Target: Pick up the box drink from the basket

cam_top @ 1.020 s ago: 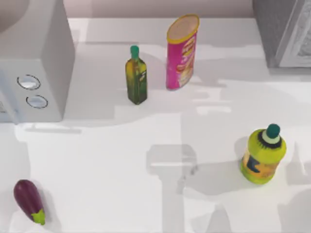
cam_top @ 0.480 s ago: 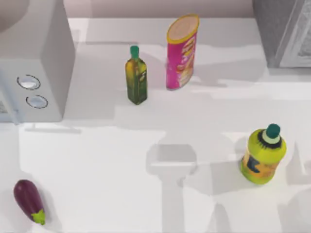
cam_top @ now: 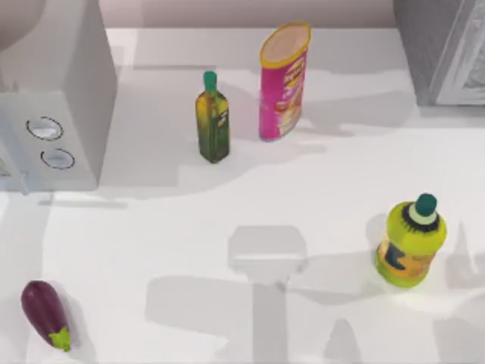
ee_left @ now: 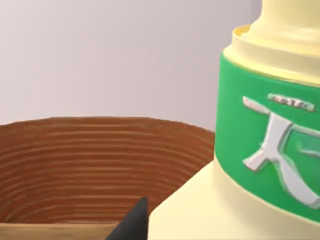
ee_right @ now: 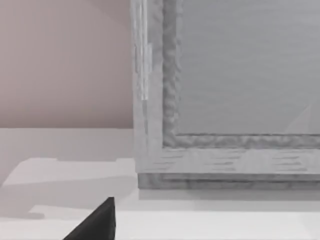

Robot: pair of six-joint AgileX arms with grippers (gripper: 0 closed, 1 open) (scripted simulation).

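Top: white table [cam_top: 189, 243] bears olive-oil bottle [cam_top: 213, 118], pink canister [cam_top: 283, 82], yellow-green bottle [cam_top: 410, 242], eggplant [cam_top: 46, 314] | Left wrist: box drink [ee_left: 250, 150] close before the camera, in front of woven basket [ee_left: 90, 165] wall; jaw state indeterminable | Right wrist: grey cabinet [ee_right: 225, 100], pinkish wall [ee_right: 65, 60]; jaw state indeterminable

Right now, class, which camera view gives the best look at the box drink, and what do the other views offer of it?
The left wrist view: the box drink looms close there, pale yellow with a green band, in front of the basket wall. The top view looks down on the table with bottles and an eggplant; the right wrist view faces a grey cabinet.
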